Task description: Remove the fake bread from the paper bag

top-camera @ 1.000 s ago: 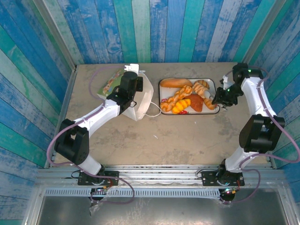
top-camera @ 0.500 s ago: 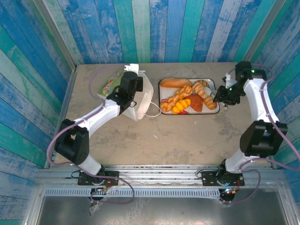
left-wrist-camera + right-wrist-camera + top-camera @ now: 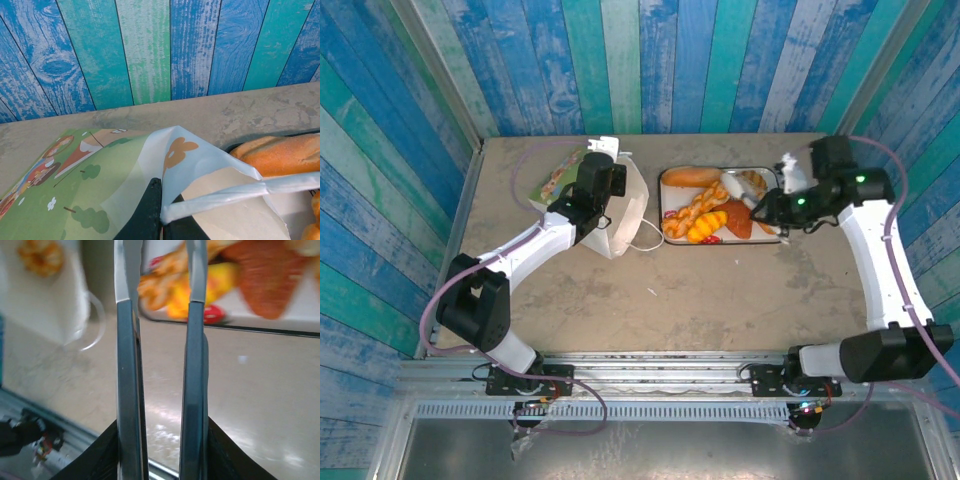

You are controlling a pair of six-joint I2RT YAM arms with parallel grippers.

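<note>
Right gripper (image 3: 768, 208) has swung left over tray (image 3: 662, 195), clamping tongs (image 3: 127, 365). Left gripper (image 3: 161, 215) pinches bag (image 3: 200, 165) rim. I'd steer tongs into the mouth, low and slow.

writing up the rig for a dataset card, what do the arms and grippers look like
Both arms match: the left arm and right arm have white links between bulky black joint housings. A lilac cable loops along each. Small green lights glow near the right arm's wrist. The left gripper and right gripper have matte black fingers.
</note>
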